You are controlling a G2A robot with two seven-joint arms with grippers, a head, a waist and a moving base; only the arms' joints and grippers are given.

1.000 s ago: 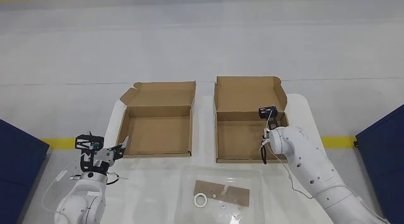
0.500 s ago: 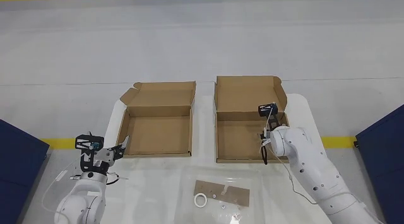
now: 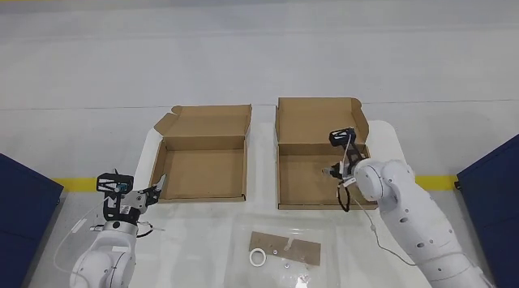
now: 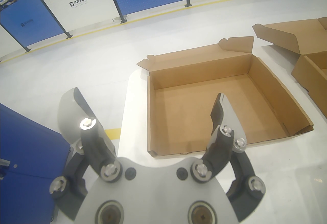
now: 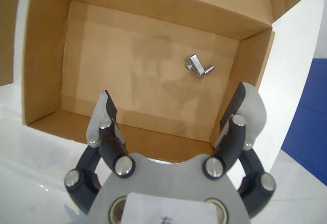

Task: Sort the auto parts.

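Both spread wide, empty: right gripper [image 5: 175,93] over right box [image 5: 43,56] w/ metal bracket [image 5: 198,67]; left gripper [image 4: 147,94] beside left box [image 4: 276,89].

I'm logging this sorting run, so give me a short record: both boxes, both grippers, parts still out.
left box: open, bare cardboard floor
right box: open, one metal bracket inside
left gripper: open, by left box's front corner
right gripper: open, above right box
parts still out: white ring by cardboard piece, table front

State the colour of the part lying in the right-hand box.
The part is shiny silver metal, clearest in the right wrist view.
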